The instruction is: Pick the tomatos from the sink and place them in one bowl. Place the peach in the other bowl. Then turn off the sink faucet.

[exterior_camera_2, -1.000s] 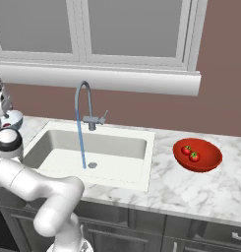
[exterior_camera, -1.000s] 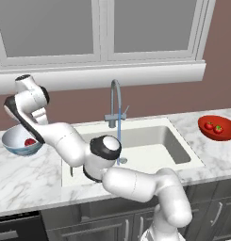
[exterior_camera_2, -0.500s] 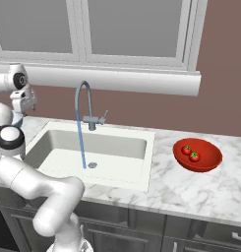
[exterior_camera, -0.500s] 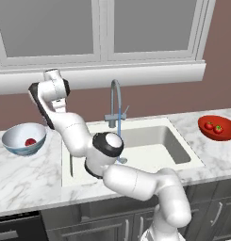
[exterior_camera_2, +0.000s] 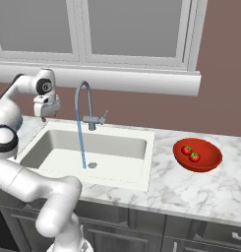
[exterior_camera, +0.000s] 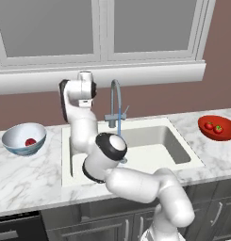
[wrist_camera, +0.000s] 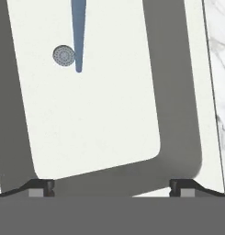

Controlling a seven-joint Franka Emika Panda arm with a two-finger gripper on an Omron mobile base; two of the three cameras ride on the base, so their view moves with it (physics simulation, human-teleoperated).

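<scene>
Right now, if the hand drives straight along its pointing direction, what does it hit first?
Probably the sink floor. The open hand looks down into the white basin, nothing between the fingertips. The water stream and drain sit off to one side. Depth is unclear.

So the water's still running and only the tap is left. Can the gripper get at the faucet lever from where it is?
Probably yes: the gripper is open and empty above the sink, left of the faucet, but must go around the spout and water stream.
</scene>
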